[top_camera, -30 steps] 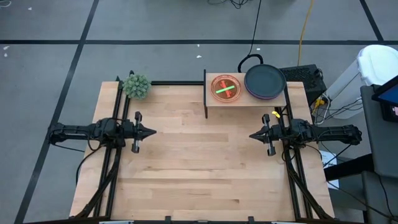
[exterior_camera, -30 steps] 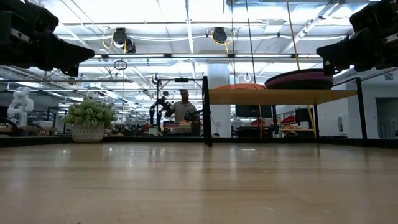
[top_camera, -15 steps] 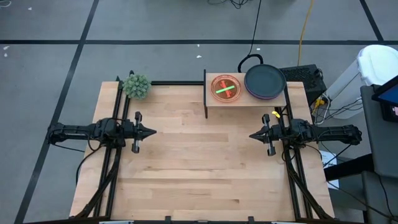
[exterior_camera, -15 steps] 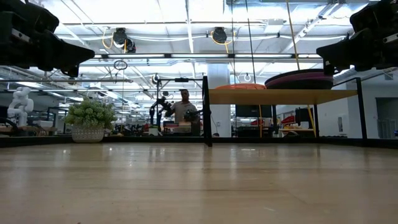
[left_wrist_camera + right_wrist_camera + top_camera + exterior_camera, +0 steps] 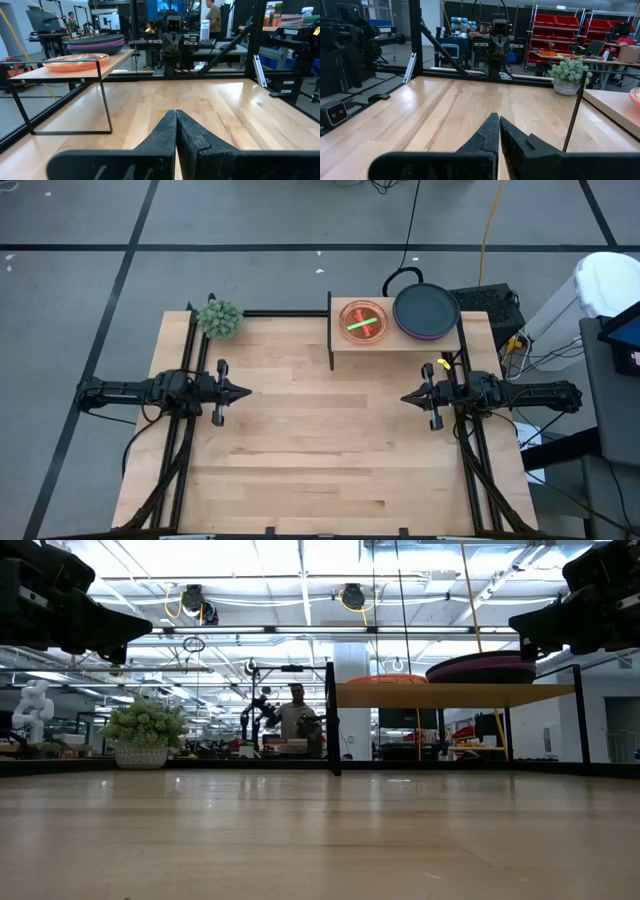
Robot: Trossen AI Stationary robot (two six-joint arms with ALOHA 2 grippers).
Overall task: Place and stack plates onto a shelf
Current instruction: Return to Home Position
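High view: the shelf [image 5: 395, 344] stands at the table's [image 5: 320, 460] far edge, right of centre. Its left half carries the pink plates [image 5: 363, 320], with green showing through them. Its right half carries a teal plate [image 5: 426, 308] on a purple plate [image 5: 421, 337].

Low view: both stacks lie flat on the shelf top.

Left wrist view: the left gripper [image 5: 176, 113] is pinched closed and empty, above the table's left side.

Right wrist view: the right gripper [image 5: 495, 116] is the same, above the right side.

Small spiky green plant [image 5: 220, 318] on wooden table [image 5: 320, 455], near left gripper [image 5: 246, 391]; person [image 5: 297, 712] well beyond, in room.
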